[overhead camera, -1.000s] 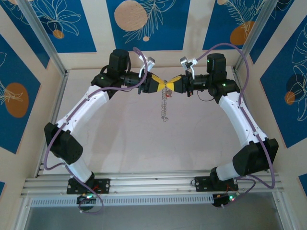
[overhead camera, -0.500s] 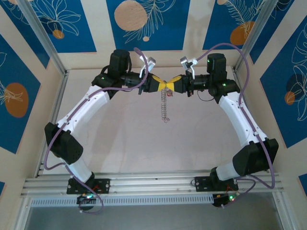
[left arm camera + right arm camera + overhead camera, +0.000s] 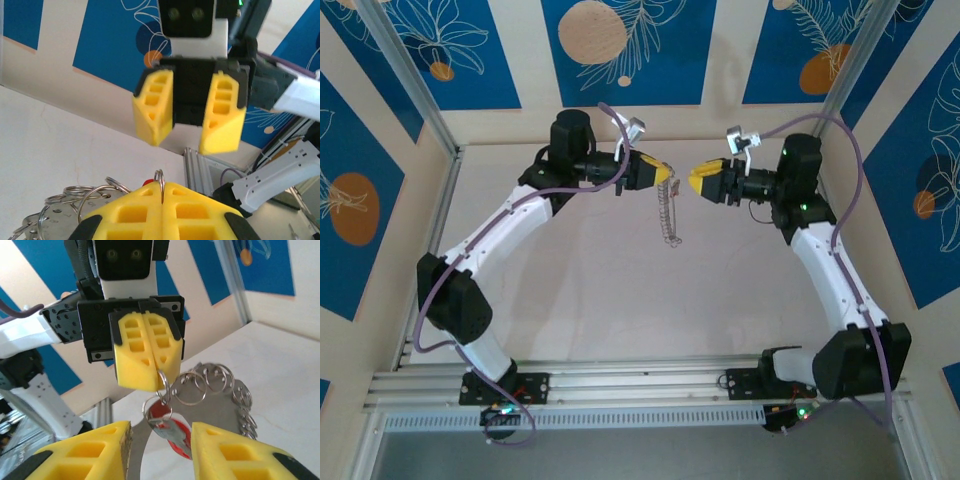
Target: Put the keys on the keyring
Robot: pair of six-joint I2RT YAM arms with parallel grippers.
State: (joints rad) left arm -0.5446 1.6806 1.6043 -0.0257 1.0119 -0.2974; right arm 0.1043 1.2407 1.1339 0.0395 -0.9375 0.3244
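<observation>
My left gripper point(image 3: 665, 173) is shut on a small split ring point(image 3: 160, 177) at the top of the keyring point(image 3: 668, 215), which dangles below it above the table. In the right wrist view the keyring is a flat grey hoop point(image 3: 220, 402) with several small rings point(image 3: 212, 377) along its edge. A silver key with a red head point(image 3: 175, 432) hangs from the pinched ring point(image 3: 164, 382). My right gripper point(image 3: 698, 181) stands open, a short gap to the right of the left one. Its yellow fingers point(image 3: 225, 450) stop short of the key without touching it.
The table point(image 3: 620, 290) under the hanging keyring is pale. An aluminium frame post point(image 3: 197, 165) stands at the corner, and blue patterned walls point(image 3: 620, 50) close in the back and sides.
My right gripper has opened and drawn back to the right, away from the left gripper. The left gripper stays shut on the ring, and the keyring hangs from it alone.
</observation>
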